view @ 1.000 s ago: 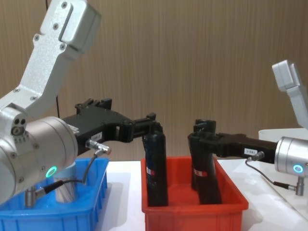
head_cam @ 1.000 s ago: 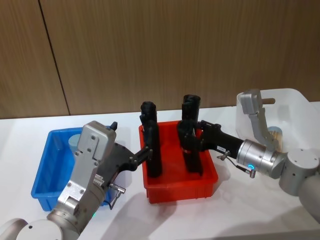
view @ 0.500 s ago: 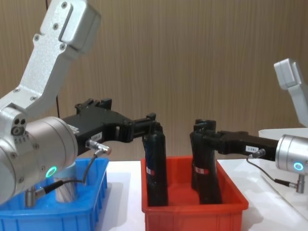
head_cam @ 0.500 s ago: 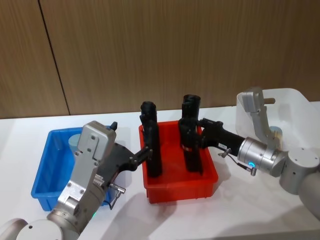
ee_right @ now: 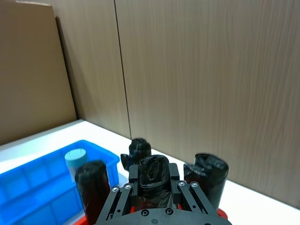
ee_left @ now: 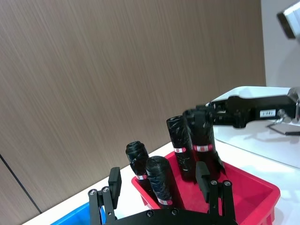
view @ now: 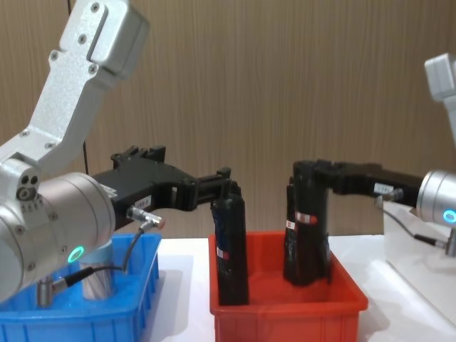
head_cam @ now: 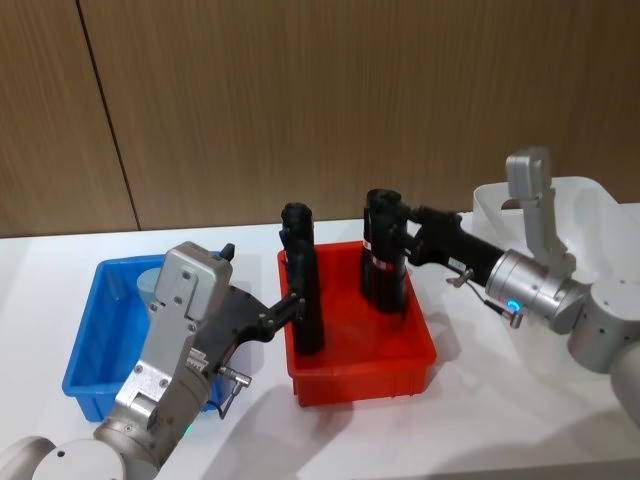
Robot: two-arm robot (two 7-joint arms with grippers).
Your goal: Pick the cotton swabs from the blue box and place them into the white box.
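One jar of cotton swabs with a pale lid stands at the far end of the blue box on the left; the chest view shows the jar behind my left arm. My left gripper reaches over the red bin, open, its fingers short of a black roll that stands in the bin. My right gripper is shut on another black roll, held upright and raised above the red bin's floor. The white box sits at the far right behind the right arm.
The red bin sits in the middle between the blue and white boxes and holds several upright black rolls. A wood-panelled wall runs along the back of the white table. Bare table lies in front of the bins.
My right gripper has lifted its black roll upward and drawn it back toward the far right of the red bin. The left arm has not moved.
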